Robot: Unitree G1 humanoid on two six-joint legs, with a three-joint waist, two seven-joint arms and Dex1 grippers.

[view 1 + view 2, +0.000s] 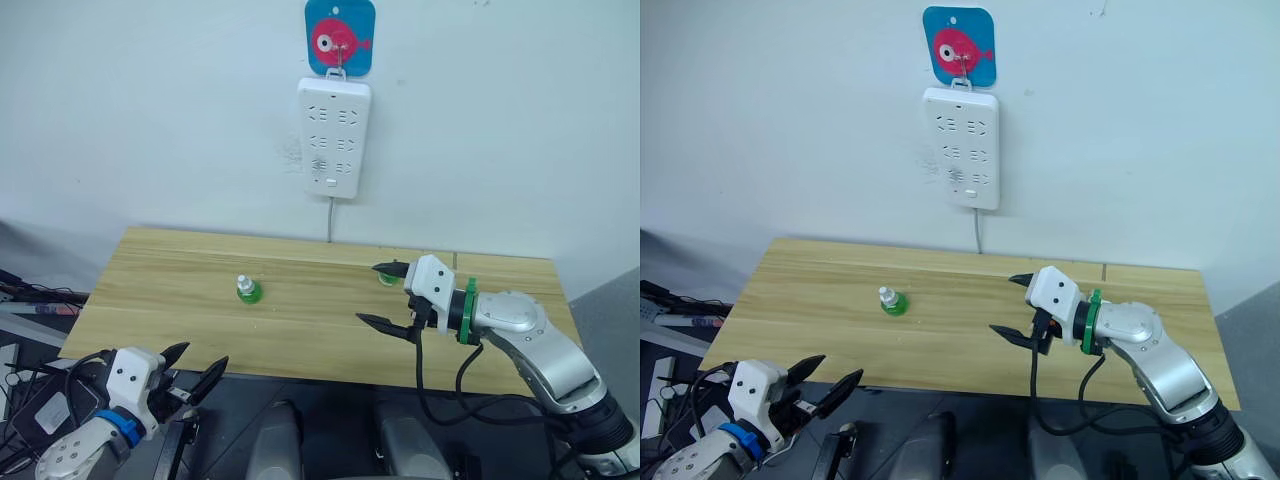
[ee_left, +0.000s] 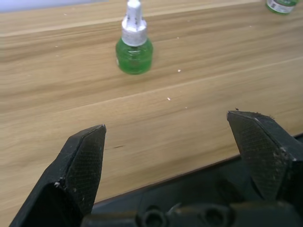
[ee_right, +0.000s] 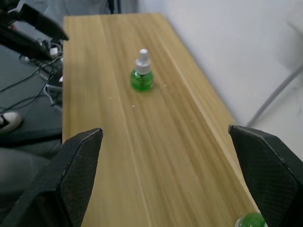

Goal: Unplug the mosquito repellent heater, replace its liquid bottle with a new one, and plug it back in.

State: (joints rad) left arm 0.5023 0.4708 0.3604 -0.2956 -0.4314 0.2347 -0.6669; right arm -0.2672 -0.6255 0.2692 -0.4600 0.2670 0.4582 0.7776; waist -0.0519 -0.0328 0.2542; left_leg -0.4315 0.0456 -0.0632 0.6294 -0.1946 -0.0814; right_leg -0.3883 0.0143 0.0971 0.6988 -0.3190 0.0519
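Both pincers gape; far bottle point(image 2: 281, 4) label perhaps printed, unreadable.

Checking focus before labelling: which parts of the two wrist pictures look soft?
Left wrist view: the white-capped green bottle is fairly sharp, the near black fingers slightly soft. Right wrist view: that bottle and the far table end are soft, and the wall cable is a blur.

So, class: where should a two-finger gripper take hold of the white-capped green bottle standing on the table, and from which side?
Probably the round green body of the white-capped bottle, fingers closing level from the table's near edge. It stands upright, apart from other things, and its cap narrows, giving less grip.
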